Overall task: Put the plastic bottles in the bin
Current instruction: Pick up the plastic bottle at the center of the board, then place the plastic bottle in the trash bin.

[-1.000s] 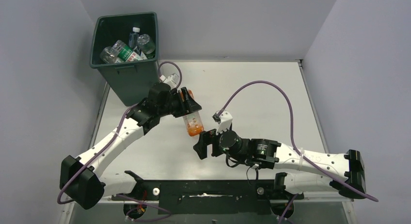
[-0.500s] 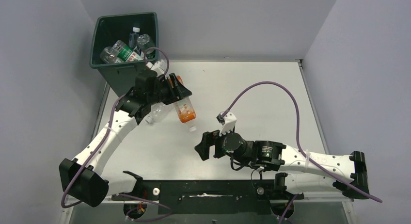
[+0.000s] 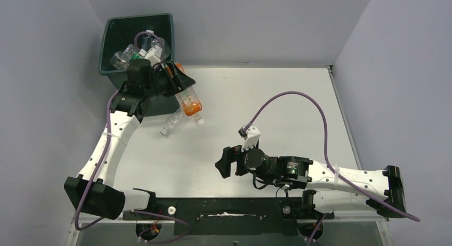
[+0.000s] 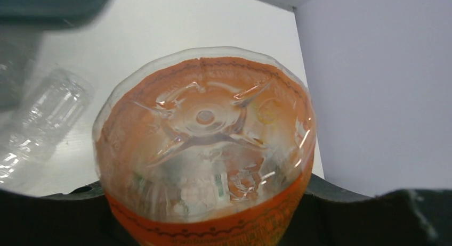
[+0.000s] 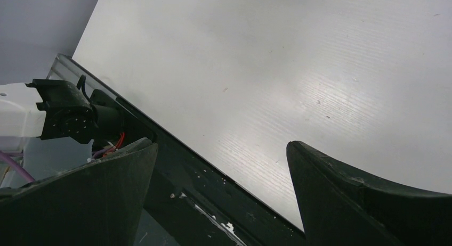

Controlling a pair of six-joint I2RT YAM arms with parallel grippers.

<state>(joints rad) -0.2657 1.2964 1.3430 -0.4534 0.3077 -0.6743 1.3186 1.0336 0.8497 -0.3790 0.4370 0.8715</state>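
Now the orange bottle (image 3: 190,103) hangs in the air just beside the bin (image 3: 137,17), its cap end tilted down toward the counter (image 3: 277,97) and its base up by the bin's near corner. The left jaws are clamped on it near the base, and the wrist view is filled with its moulded base (image 4: 205,134). A second ago that bottle was out over the middle of the counter, close to the right arm (image 3: 330,174). The left arm (image 3: 114,134) has since swung it back and up toward the bin, so I'd judge the carry nearly done, with only the last reach over the rim and the release to come. Several bottles (image 3: 123,57) already lie inside. A clear bottle (image 3: 173,123) lies on the counter below the carried one, the only other one I can see outside the bin. The right jaws hang low near the front edge, wide apart and empty.
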